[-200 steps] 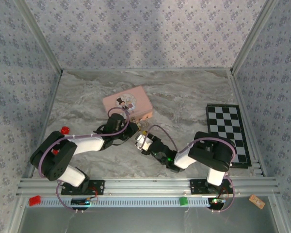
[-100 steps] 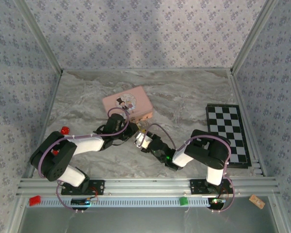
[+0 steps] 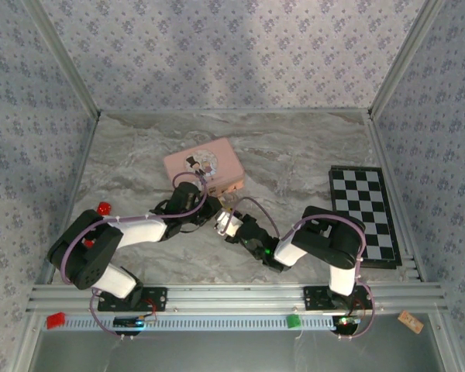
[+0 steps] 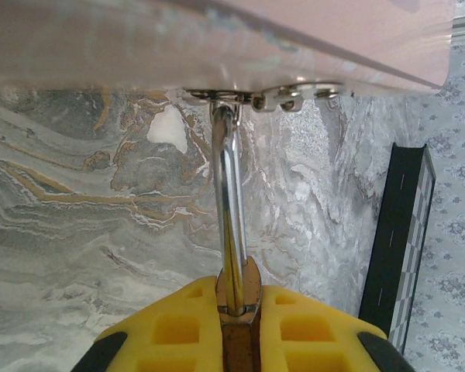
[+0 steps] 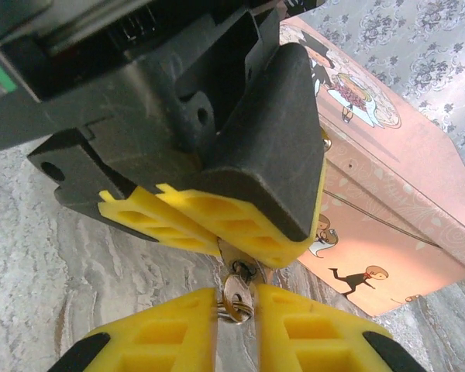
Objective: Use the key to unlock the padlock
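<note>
The brass padlock [image 4: 240,318] hangs by its thin shackle [image 4: 229,194] from the clasp of the pink tin [image 4: 217,39]. My left gripper [image 4: 239,293] is shut on the padlock's body. Seen from the right wrist, the left gripper's fingers [image 5: 248,225] sit just above. The key [image 5: 237,298] sticks out below them with a ring through its head. My right gripper [image 5: 236,304] is closing its yellow pads on both sides of the key's head. From above, the left gripper [image 3: 209,211] and the right gripper [image 3: 227,222] meet tip to tip in front of the pink tin [image 3: 204,164].
A black-and-white chessboard [image 3: 364,213] lies at the right. A small red object [image 3: 103,208] sits beside the left arm. Red [image 3: 56,318], green [image 3: 294,319] and tan [image 3: 408,319] pieces rest on the front rail. Patterned walls enclose the marble table.
My right arm has shifted slightly left toward the padlock, and its jaws have narrowed around the key's head. The left gripper has stayed still on the padlock.
</note>
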Robot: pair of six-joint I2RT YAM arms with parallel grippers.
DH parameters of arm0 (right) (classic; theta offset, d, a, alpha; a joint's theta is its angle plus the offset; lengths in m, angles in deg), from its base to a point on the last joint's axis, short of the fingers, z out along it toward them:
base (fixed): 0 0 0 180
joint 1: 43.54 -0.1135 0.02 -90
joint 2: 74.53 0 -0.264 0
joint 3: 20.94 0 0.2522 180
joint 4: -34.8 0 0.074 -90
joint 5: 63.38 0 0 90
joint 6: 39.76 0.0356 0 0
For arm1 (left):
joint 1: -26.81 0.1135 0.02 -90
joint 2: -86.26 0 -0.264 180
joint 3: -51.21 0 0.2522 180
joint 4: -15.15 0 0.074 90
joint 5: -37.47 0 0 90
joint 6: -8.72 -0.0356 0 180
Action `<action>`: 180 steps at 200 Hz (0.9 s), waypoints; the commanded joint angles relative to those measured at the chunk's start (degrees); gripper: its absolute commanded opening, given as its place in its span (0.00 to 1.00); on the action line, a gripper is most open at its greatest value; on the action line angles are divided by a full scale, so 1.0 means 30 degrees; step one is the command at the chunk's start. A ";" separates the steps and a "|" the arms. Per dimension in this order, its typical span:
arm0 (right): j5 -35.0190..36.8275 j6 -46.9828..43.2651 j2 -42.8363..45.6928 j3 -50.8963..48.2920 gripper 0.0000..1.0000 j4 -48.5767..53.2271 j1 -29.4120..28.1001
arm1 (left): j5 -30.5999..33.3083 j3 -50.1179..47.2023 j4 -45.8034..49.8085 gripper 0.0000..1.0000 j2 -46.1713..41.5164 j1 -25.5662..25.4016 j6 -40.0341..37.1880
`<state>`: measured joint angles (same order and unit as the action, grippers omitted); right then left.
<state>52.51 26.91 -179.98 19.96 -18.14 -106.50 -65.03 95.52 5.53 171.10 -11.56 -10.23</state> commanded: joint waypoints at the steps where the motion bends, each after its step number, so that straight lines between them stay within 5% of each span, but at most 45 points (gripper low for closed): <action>1: 0.0331 0.0511 -0.0186 0.0468 0.19 -0.0446 0.0043 | -0.0511 -0.0221 0.1077 0.01 0.0167 -0.0376 0.0357; 123: 0.1198 0.2851 -0.0338 0.0740 0.08 0.0209 0.0352 | -0.0374 -0.0186 0.0844 0.01 0.0179 -0.0557 0.0382; 180: 0.0681 0.8733 0.1282 0.0360 0.05 0.1650 0.1318 | -0.0296 -0.0248 0.0662 0.01 0.0109 -0.0593 0.0385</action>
<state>52.46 42.41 -179.04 20.83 -15.99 -105.62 -63.47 95.52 5.07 171.14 -12.22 -9.64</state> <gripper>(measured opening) 0.058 0.134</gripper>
